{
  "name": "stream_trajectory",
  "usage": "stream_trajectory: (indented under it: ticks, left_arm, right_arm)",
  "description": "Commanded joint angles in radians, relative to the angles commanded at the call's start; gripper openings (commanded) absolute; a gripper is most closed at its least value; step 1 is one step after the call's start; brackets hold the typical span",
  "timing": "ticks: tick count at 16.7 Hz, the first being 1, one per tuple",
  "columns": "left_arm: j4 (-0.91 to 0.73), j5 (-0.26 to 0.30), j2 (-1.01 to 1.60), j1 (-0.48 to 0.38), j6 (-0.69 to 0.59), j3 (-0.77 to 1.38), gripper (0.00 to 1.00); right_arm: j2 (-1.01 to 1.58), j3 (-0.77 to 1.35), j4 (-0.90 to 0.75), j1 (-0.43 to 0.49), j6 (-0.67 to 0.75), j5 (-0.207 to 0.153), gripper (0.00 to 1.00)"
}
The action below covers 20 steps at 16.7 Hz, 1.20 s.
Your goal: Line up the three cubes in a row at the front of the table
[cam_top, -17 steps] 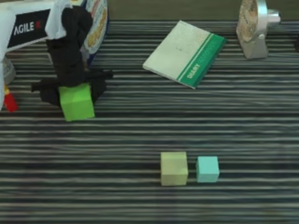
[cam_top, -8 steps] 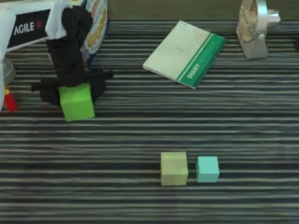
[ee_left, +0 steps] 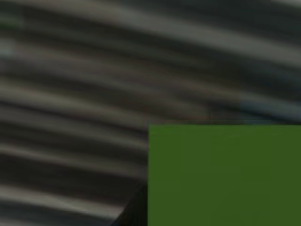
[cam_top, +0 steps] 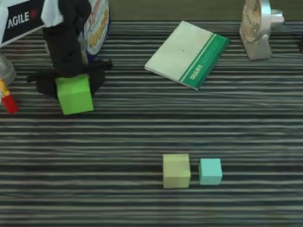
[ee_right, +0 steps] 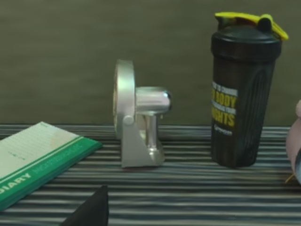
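Green cube (cam_top: pixel 74 94) is far left just above the striped table (cam_top: pixel 142 132), mid-depth, gripped by the left gripper (cam_top: pixel 71 82); fingers (cam_top: pixel 40 85) closed against its two sides. Left wrist view shows only the cube's green face (ee_left: pixel 223 174) over stripes. Toward the front, right of centre, the olive cube (cam_top: pixel 176 170) and cyan cube (cam_top: pixel 210 171) stand side by side, small gap between. White book (cam_top: pixel 187 53) lies at the back, silver fan (cam_top: pixel 255 28) farther right. Right gripper out of the top view; only a dark tip in its wrist view, fingers cannot tell.
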Motion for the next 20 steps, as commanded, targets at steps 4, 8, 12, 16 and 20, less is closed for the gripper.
stream_trajectory:
  ticks: [4,8,12,16,20]
  left_arm:
    - [-0.119,0.001,-0.032,0.01,0.0,0.086,0.0]
    - [-0.122,0.001,-0.031,0.005,0.002,0.089,0.0]
    - [-0.098,-0.001,-0.096,-0.043,-0.018,0.018,0.0]
    - [-0.043,-0.002,-0.253,-0.166,-0.077,-0.211,0.0]
    - [0.014,-0.002,-0.421,-0.301,-0.14,-0.456,0.0]
  right_arm:
    - [0.0,0.0,0.0,0.0,0.0,0.0,1.0]
    - [0.0,0.0,0.0,0.0,0.0,0.0,1.0]
    - [0.0,0.0,0.0,0.0,0.0,0.0,1.0]
    - [0.0,0.0,0.0,0.0,0.0,0.0,1.0]
    - [0.0,0.0,0.0,0.0,0.0,0.0,1.0]
